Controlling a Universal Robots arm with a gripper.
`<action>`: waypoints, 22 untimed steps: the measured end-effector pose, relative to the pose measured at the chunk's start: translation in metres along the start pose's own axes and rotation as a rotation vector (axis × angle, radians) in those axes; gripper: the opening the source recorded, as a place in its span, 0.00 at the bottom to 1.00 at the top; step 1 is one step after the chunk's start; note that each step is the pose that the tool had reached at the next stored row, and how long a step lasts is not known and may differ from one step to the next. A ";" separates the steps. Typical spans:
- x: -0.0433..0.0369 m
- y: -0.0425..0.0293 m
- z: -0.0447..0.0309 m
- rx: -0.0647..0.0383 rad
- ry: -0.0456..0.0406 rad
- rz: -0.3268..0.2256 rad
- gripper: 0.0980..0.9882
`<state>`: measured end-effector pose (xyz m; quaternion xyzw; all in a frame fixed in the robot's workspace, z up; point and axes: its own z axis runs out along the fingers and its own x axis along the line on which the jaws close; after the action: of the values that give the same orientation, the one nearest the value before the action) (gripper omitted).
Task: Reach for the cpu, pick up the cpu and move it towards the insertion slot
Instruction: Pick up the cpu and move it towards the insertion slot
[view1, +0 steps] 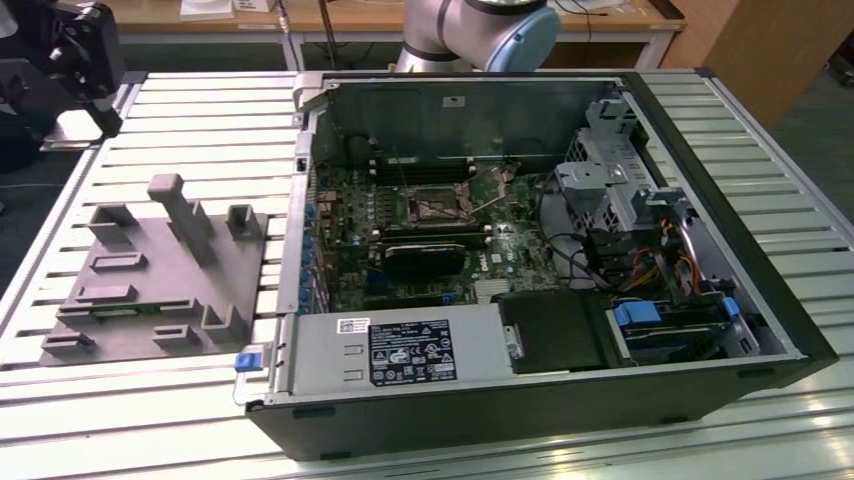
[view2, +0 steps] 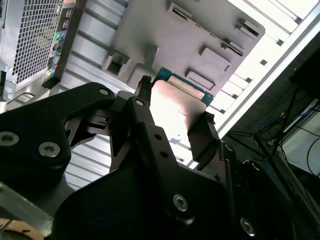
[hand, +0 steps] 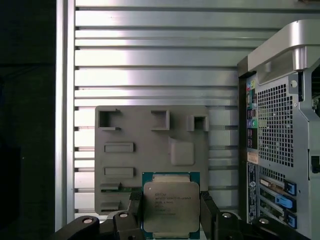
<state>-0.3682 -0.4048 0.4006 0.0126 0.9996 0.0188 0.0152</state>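
- Case (view1: 534, 415) lies open on its side on the slatted table (view1: 120, 410) in the exterior view. A grey fixture plate (view1: 147, 290) lies just beside it, on the exterior view's left.
- Insertion slot (view1: 438, 208) is mid-board on the green motherboard: a dark square in a shiny frame, just far of a black block (view1: 427, 257).
- Arm (view1: 474, 35) shows a grey joint with a blue cap at the table's far edge, behind the case.
- First wrist view: the cpu (hand: 169, 200) is gripped by the gripper (hand: 170, 212), its silver lid flat toward the camera with a green rim showing around it. It is near-square with no clear long axis, and its print lines run from finger to finger.
- Black fingers (hand: 134, 206) press two opposite edges. The chip overlaps one edge of the fixture plate (hand: 150, 130), and the case (hand: 275, 125) shows its ported rear beside the plate.
- Second wrist view: the cpu (view2: 170, 100) is seen slantwise, lid glaring pale, with a blue-green edge at its outer end.
- Gripper (view2: 175, 102) is closed on the chip, fingers (view2: 202, 140) reaching out from the black wrist body. The fixture plate (view2: 165, 30) lies beyond, its near edge overlapped by the chip, with the case (view2: 35, 35) grille at the side.
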 end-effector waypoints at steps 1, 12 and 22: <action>-0.0025 0.0001 0.0001 0.000 0.0000 0.000 0.50; -0.0307 0.0008 0.0009 0.000 0.0001 0.000 0.50; -0.0603 0.0015 0.0019 0.000 0.0004 0.000 0.50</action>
<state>-0.3079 -0.4047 0.4006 0.0126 0.9996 0.0188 0.0150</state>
